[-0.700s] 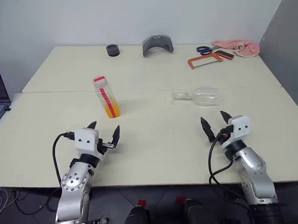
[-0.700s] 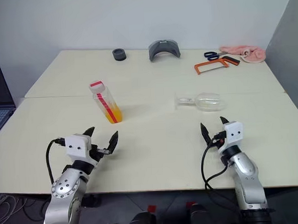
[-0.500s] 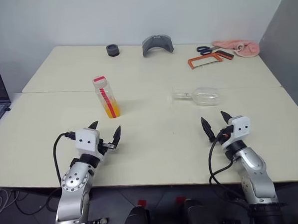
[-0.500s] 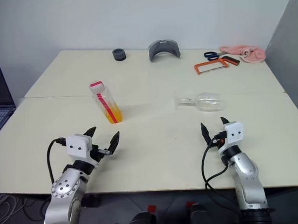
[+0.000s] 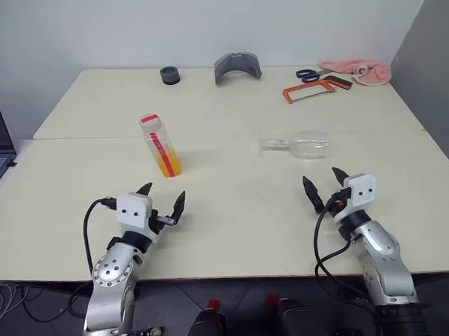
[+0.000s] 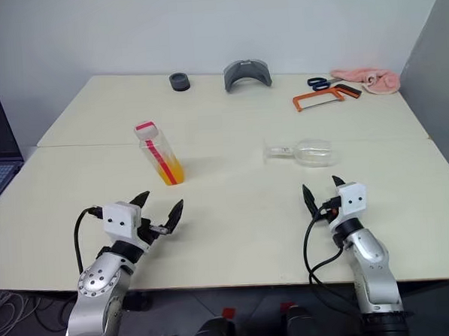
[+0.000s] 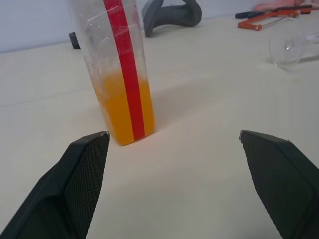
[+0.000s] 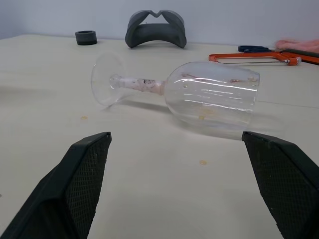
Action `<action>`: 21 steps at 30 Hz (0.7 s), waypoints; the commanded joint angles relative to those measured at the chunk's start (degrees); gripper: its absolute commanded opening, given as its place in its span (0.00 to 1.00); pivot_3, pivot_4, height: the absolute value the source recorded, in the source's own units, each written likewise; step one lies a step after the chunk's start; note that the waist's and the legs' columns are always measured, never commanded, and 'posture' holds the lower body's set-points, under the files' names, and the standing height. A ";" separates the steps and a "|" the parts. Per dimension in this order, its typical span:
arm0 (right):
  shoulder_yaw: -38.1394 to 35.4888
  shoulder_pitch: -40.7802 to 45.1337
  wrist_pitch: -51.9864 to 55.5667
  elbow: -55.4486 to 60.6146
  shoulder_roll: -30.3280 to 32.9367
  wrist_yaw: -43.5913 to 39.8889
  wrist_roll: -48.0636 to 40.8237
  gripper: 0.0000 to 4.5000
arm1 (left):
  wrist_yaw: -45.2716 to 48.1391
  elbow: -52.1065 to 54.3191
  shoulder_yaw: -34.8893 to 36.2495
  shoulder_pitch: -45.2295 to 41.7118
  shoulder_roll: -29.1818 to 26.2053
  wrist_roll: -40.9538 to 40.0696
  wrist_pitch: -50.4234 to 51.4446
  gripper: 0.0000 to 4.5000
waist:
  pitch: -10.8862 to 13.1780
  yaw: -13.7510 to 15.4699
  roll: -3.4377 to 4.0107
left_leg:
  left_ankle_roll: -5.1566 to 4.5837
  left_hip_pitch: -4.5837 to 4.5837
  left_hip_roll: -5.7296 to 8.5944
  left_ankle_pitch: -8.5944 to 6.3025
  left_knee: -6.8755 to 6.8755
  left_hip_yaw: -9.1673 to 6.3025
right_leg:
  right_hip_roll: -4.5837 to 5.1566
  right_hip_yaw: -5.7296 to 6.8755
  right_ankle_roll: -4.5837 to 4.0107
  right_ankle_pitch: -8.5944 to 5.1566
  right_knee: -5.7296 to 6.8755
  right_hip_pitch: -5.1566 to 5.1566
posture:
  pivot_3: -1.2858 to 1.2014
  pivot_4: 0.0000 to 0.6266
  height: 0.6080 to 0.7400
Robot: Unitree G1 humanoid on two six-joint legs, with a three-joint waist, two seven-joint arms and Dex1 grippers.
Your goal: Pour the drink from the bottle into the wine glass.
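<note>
The left gripper (image 5: 164, 201), fingers spread, has edged toward the bottle (image 5: 161, 146); the right gripper (image 5: 322, 185), also spread, faces the toppled glass (image 5: 298, 144); nothing grasped yet.

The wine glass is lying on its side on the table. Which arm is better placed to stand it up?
Probably the right. The right claw is open and faces the wine glass directly, while the left claw faces the bottle.

On the table (image 5: 226, 205), the bottle (image 5: 160, 145) stands left of the wine glass (image 5: 302, 143) lying on its side
</note>
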State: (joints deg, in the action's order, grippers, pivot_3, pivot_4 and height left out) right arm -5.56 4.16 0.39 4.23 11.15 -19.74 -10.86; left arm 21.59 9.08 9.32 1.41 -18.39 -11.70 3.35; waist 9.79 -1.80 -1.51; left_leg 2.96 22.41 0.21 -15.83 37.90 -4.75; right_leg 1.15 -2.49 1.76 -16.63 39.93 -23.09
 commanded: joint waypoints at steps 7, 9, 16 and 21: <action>-0.41 0.56 -1.32 1.73 0.22 -0.58 -1.12 1.00 | -0.80 0.12 0.74 -2.76 -0.23 -0.85 0.06 1.00 | 0.00 0.00 0.00 | 0.00 0.00 0.02 0.00 0.00 0.01 | 0.00 0.00 0.00 0.00 0.00 0.00 | 0.52 0.24 1.00; 0.05 0.58 -0.58 2.38 0.76 -2.31 -2.10 1.00 | -2.37 -0.29 0.57 -3.73 -0.08 0.26 1.15 1.00 | 0.00 0.00 0.00 | 0.00 0.00 0.02 0.00 0.00 0.01 | 0.00 0.00 0.00 0.00 0.00 0.00 | 0.52 0.24 1.00; 6.25 1.97 9.29 12.60 8.86 -15.87 -9.31 1.00 | -10.25 -1.25 0.87 -8.97 2.77 2.78 3.51 1.00 | 0.01 0.02 0.02 | 0.00 0.01 0.03 0.00 0.03 -0.04 | 0.00 0.03 0.00 0.00 0.00 0.01 | 0.52 0.24 1.00; 6.95 4.79 15.34 15.76 12.00 -18.44 -12.96 1.00 | -14.07 -1.56 0.43 -12.22 4.47 4.19 5.30 1.00 | 0.00 0.01 0.00 | 0.00 0.02 0.07 0.00 0.04 -0.09 | -0.01 0.06 0.00 0.00 -0.01 0.02 | 0.52 0.24 1.00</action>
State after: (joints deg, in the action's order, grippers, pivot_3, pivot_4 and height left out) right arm 1.46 8.21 14.58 17.72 22.73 -37.39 -22.08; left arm 8.85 6.49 9.39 -9.80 -14.05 -8.29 8.44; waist 9.80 -1.79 -1.52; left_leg 2.96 22.44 0.29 -15.83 37.94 -4.85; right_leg 1.14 -2.43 1.76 -16.62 39.93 -23.06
